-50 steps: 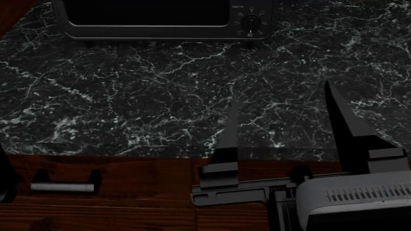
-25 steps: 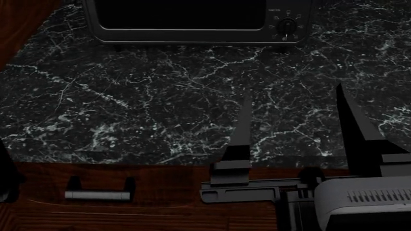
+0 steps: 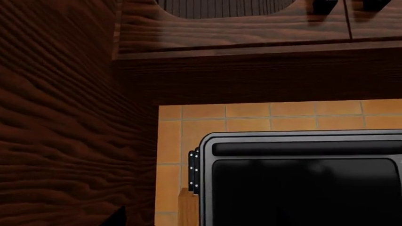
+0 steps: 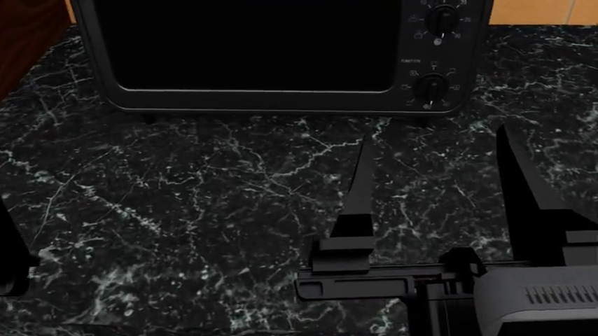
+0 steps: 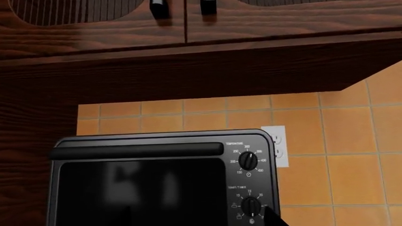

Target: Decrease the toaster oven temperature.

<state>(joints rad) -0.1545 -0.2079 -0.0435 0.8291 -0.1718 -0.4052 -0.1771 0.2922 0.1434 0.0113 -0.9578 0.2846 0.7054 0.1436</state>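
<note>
- The right gripper (image 4: 435, 168) hangs with its jaws spread wide, holding nothing.
- The toaster oven (image 4: 252, 49) stands ahead of it on the marble counter (image 4: 187, 196).
- Its temperature knob (image 5: 248, 161) lies straight beyond the fingertips, well apart.
- The left gripper is only partly in sight; the right arm looks nearer.

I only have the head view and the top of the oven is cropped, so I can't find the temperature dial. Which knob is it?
Observer: On the toaster oven, the top knob has numbers around it, under a small heading at the top of the column.
Operator: And the knob just below it?
Observer: That second knob has its own heading and a lower set of numbers.
Operator: Anything beside the oven on the knob side?
Observer: A white wall outlet on the orange tile, just past the oven's top corner.
Operator: Right arm holding anything?
Observer: No, the right gripper is open and empty, short of the oven.
</note>
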